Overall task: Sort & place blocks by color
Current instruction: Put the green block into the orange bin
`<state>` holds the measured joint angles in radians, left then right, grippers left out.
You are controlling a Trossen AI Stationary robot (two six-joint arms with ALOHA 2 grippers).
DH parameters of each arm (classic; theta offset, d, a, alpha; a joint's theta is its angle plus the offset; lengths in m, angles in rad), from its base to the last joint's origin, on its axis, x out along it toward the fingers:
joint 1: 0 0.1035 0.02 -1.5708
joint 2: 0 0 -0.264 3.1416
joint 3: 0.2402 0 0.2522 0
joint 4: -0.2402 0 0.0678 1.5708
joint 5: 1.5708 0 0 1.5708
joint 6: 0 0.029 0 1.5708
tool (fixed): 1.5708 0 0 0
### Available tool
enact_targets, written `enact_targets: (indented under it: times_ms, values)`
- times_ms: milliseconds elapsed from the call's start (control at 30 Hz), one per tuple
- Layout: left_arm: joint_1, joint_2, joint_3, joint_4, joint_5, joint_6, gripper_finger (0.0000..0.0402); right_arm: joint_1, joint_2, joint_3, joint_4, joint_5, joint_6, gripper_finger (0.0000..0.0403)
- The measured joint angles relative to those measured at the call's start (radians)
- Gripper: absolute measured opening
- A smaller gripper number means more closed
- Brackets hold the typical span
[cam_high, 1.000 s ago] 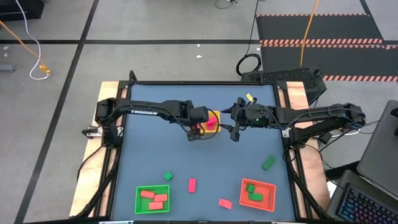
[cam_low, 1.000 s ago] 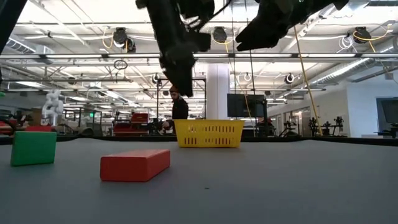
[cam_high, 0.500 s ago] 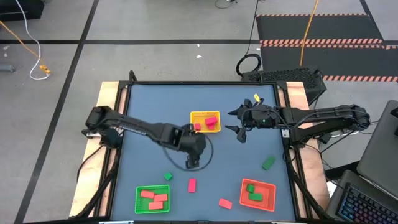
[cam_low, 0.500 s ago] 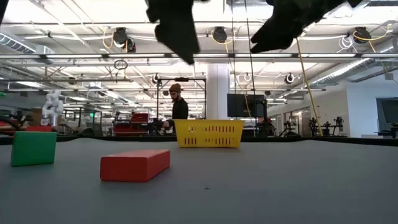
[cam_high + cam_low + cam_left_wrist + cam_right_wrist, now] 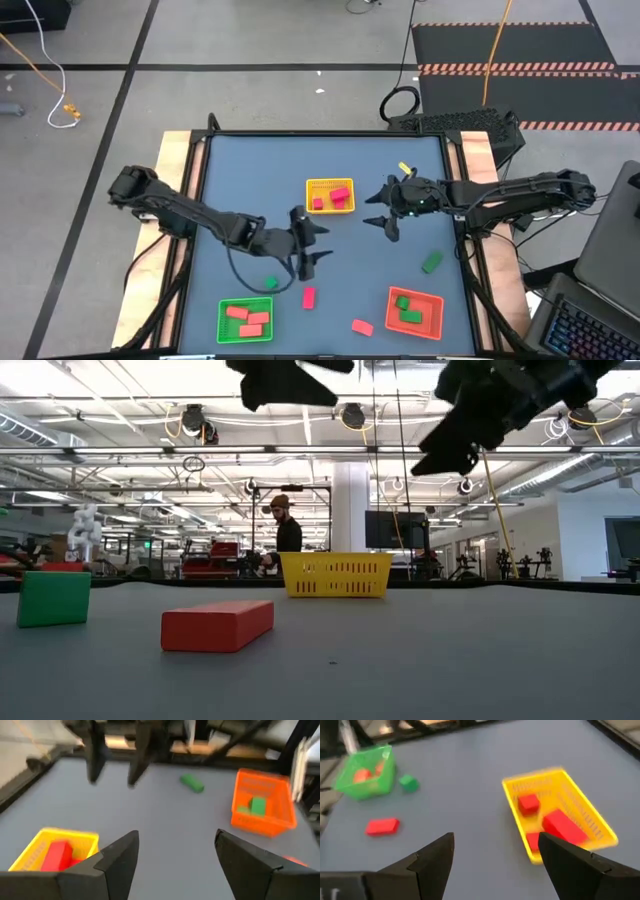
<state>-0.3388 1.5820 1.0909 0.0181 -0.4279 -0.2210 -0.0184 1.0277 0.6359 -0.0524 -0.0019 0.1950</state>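
Observation:
Both grippers are open, hang above the table and hold nothing. My left gripper point(image 5: 317, 247) point(image 5: 175, 845) is over the table's middle, near side of the yellow basket point(image 5: 330, 196). My right gripper point(image 5: 379, 213) point(image 5: 495, 845) is just right of that basket. Pink-red blocks point(image 5: 564, 826) lie in the yellow basket. Loose on the table are a green cube point(image 5: 270, 284), a pink-red bar point(image 5: 308, 297), a salmon block point(image 5: 362, 326) and a green bar point(image 5: 431, 262). In the low view the cube point(image 5: 53, 597) and the bar point(image 5: 217, 624) lie flat.
A green basket point(image 5: 245, 320) near the table's near left corner holds salmon blocks. An orange-red basket point(image 5: 413, 312) near the near right corner holds two green blocks point(image 5: 258, 805). A person point(image 5: 288, 538) stands far behind the table. Bare tabletop point(image 5: 240, 180) lies left of the yellow basket.
My left gripper has drawn back from over the yellow basket toward the table's near edge and has turned so its fingers point toward the table's right. My right gripper has shifted a little toward the near right. No block has moved.

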Motion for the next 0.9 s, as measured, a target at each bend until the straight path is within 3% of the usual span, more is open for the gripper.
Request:
enact_targets:
  times_ms: [233,333,433,667,900]
  values:
    - [0.000,-0.129,-0.235,0.132,-0.003,-0.073,0.0262,0.044,0.009,-0.010,-0.105,0.008,0.048,0.0281]
    - [0.002,-0.167,-0.292,0.154,-0.005,-0.076,0.0262,0.082,0.010,0.003,-0.205,0.071,0.048,0.0281]
    - [0.011,-0.178,-0.323,0.177,-0.022,-0.072,0.0262,0.123,0.029,0.048,-0.324,0.133,0.056,0.0281]
    - [0.009,-0.174,-0.371,0.231,-0.025,-0.099,0.0262,0.248,0.154,0.182,-0.686,0.132,0.140,0.0281]
    - [-0.017,-0.174,-0.382,0.242,-0.025,-0.122,0.0262,0.368,0.341,0.285,-1.015,0.043,0.205,0.0281]
